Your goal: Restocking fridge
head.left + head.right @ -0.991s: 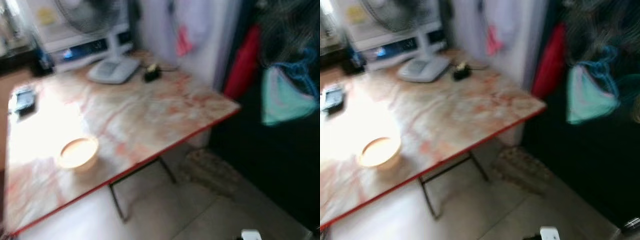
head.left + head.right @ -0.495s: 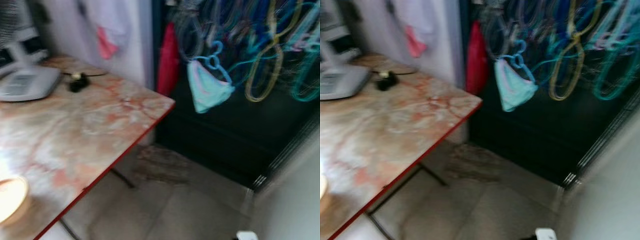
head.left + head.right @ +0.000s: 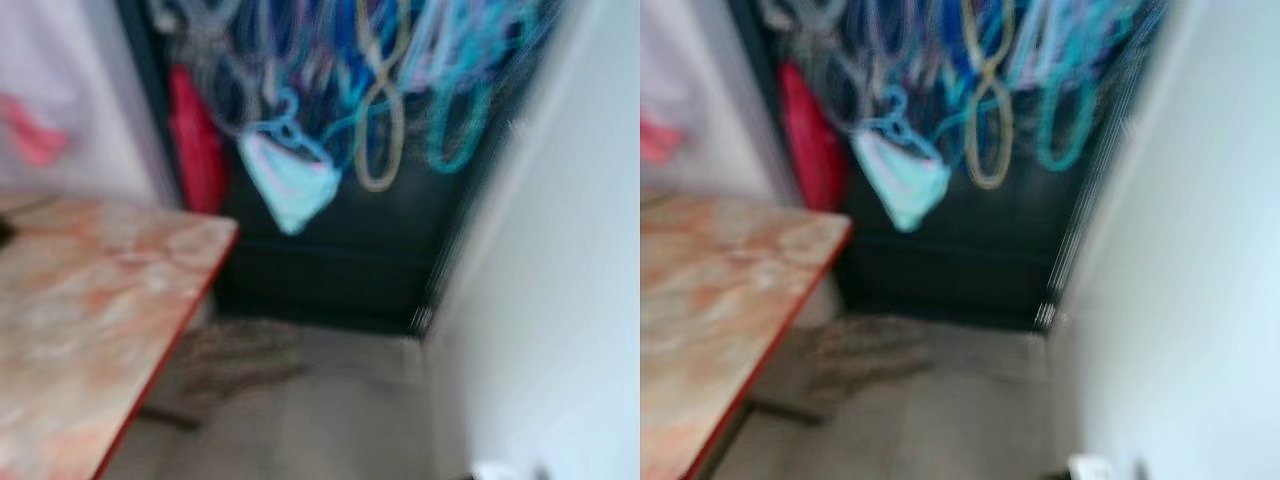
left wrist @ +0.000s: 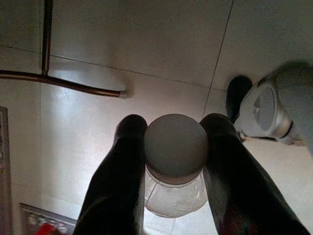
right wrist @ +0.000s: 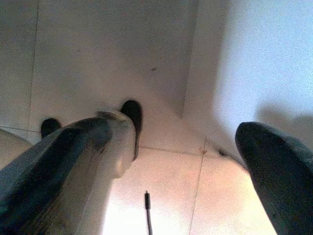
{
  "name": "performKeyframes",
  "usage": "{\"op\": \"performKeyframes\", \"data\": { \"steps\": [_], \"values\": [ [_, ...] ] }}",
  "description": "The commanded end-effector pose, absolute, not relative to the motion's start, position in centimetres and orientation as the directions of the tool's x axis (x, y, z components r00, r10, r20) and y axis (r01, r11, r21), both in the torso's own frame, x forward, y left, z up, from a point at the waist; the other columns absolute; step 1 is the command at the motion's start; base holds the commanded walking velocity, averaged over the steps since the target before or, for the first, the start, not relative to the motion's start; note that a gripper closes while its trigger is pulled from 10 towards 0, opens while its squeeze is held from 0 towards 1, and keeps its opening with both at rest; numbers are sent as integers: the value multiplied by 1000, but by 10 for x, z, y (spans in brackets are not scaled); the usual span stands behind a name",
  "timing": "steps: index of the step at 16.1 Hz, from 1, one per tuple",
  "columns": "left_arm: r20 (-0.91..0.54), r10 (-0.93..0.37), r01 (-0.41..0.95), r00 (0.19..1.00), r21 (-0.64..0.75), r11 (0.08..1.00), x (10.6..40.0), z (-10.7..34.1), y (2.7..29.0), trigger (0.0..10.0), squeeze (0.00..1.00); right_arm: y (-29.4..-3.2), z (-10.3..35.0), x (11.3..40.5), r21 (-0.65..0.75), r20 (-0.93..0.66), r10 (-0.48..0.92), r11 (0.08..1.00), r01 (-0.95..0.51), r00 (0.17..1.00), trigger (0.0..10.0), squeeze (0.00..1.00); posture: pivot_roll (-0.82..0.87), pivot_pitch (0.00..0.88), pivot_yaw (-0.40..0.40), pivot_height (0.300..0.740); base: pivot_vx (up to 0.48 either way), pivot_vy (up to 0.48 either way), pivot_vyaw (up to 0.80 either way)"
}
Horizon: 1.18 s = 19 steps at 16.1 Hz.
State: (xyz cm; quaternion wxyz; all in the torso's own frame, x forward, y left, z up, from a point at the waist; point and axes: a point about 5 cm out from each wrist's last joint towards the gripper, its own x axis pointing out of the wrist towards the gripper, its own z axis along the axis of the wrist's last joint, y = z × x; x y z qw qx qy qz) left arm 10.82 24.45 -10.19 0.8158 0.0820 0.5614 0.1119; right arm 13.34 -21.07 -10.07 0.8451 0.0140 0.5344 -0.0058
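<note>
Carrying a jar point(image 4: 175, 169), clamped between both fingers point(image 4: 117, 186) of the left gripper point(image 4: 176, 147), grey lid toward the wrist camera, clear body pointing down at the tiled floor point(image 4: 146, 44). Held low beside the body, probably so the load rides steady while walking. Right gripper point(image 5: 186, 161) spread wide with nothing between its fingers, hanging over the floor near a white wall point(image 5: 254, 58); likely kept free for a door handle.

Head views heavily blurred, suggesting a turn in progress. Marbled table point(image 3: 90, 300) with a red edge at 8 o'clock. Dark opening at 12 o'clock, hung with coloured hangers point(image 3: 380, 110), a pale blue garment point(image 3: 290, 185) and something red point(image 3: 195, 140) at 11 o'clock. White surface at 3 o'clock, too smeared to say whether wall or fridge. Restocking seemingly at the transport stage, jar not yet shelved.
</note>
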Motion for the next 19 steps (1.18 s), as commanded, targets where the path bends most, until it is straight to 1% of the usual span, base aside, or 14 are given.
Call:
{"op": "performKeyframes", "data": {
  "steps": [1, 12, 19],
  "values": [
    [-904, 263, -70, 338, 254, 965, 107, -103, 240, 10000, 0, -218, -101, 129, 4, -909, -10, 1000, 31, 416, 10000, 0, 128, 0, 13, 740, 0, 0, -800],
    [-903, 266, -56, 338, 263, 963, 110, -102, 242, 10000, 0, -215, -101, 128, 58, -920, 56, 998, -5, 389, 10000, 0, 120, 0, 15, 740, 0, 0, -791],
    [-901, 256, -49, 351, 255, 966, 113, -101, 243, 10000, 0, -214, -102, 129, 46, -919, 34, 999, 22, 392, 10000, 0, 115, 0, 19, 740, 0, 0, -789]
  ]
}}
